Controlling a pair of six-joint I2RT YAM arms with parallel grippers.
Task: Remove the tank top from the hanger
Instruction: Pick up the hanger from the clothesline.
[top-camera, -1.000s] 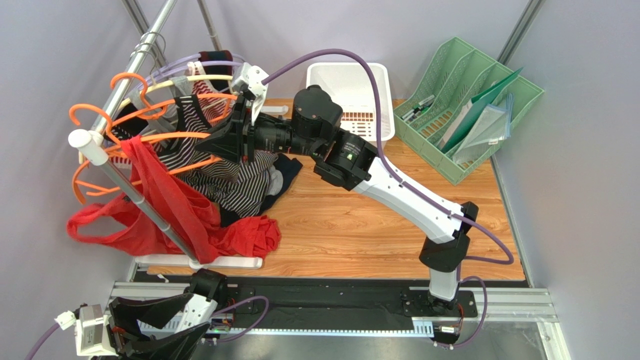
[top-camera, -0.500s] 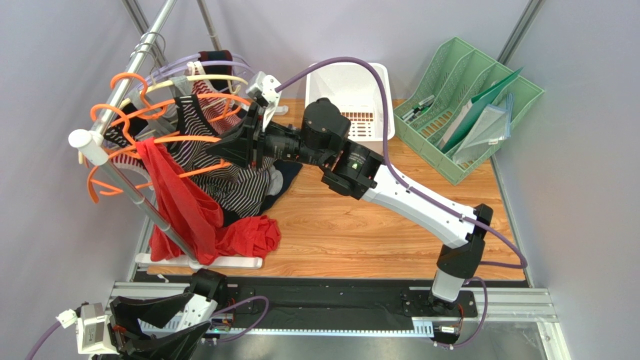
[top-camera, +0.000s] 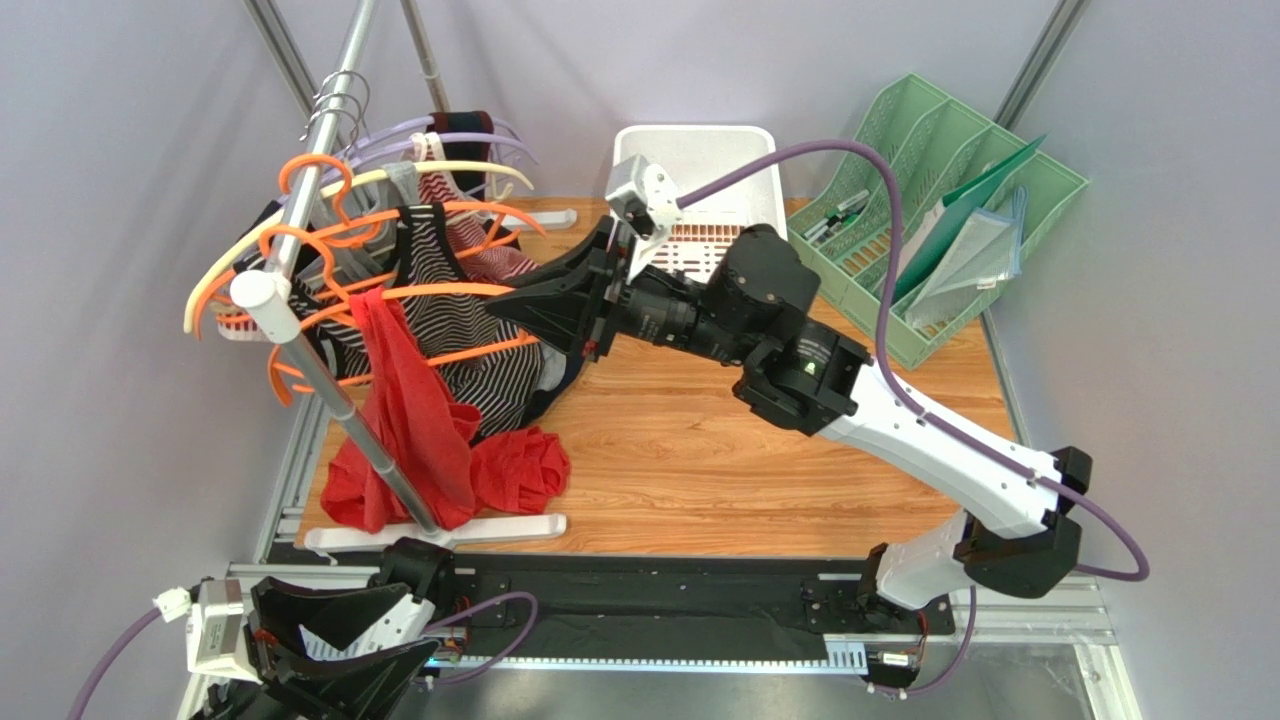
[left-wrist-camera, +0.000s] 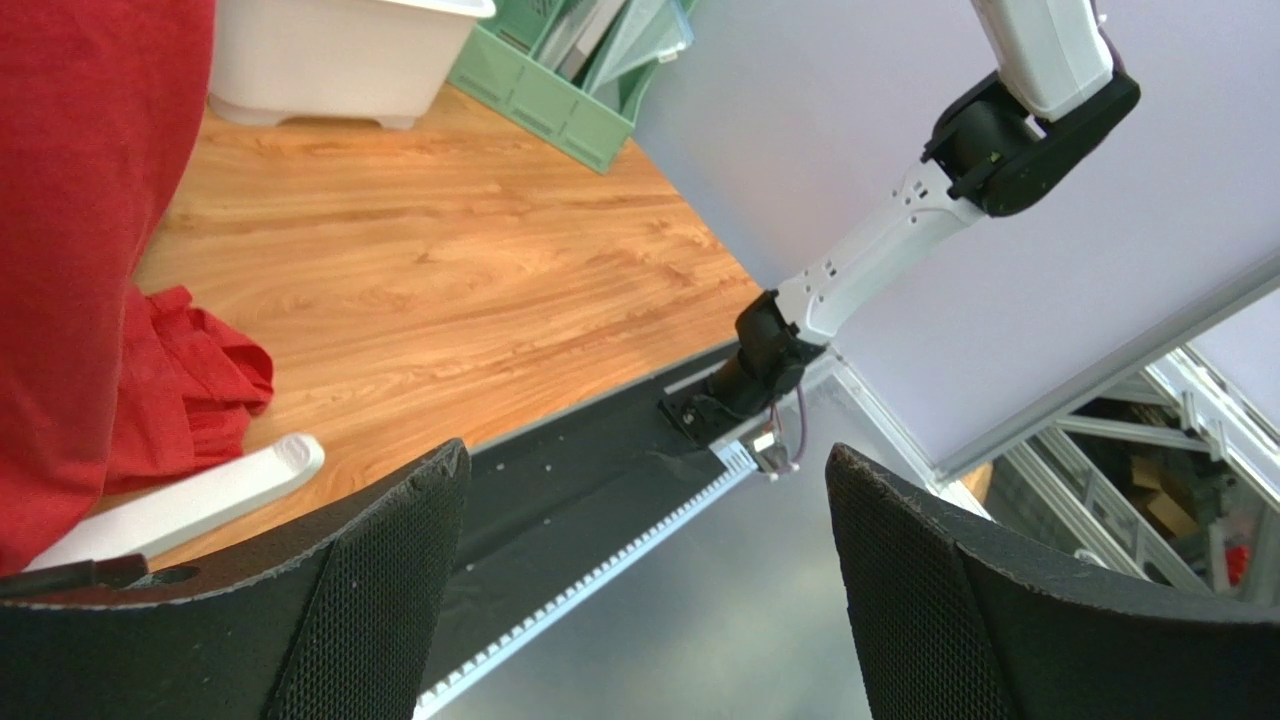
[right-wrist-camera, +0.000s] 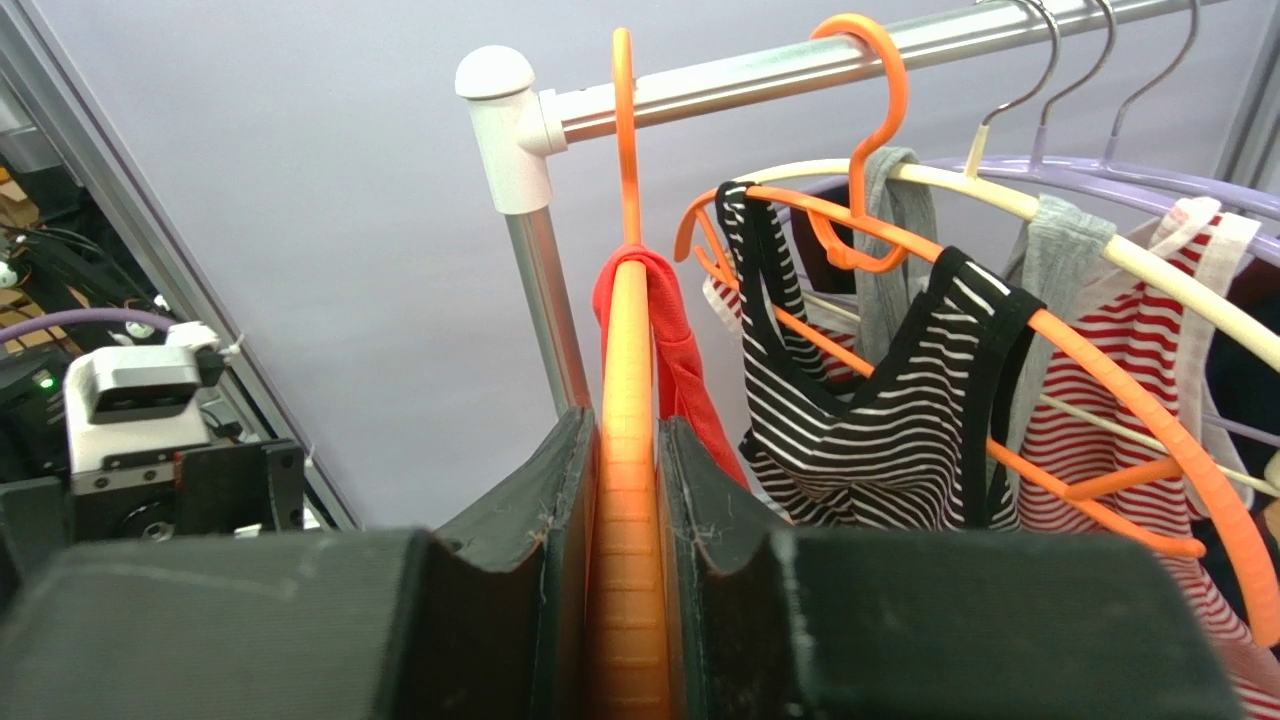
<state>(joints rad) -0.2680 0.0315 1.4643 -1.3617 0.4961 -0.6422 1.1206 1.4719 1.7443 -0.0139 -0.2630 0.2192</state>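
Orange hanger (right-wrist-camera: 630, 360), pinched edge-on in the right pincer (right-wrist-camera: 628, 438), carries the red tank top (top-camera: 403, 405) trailing to the bench (top-camera: 691, 450) by the rack post (right-wrist-camera: 549, 315), left pincer (left-wrist-camera: 646, 495) spread idle; pulling may snag cloth on the post and topple it.

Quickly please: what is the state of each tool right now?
Left tool: open, holding nothing.
Right tool: closed on the orange hanger.

Right pincer (right-wrist-camera: 628, 443) drew hanger (right-wrist-camera: 628, 353) rightward; tank top (top-camera: 409, 420) sagged.
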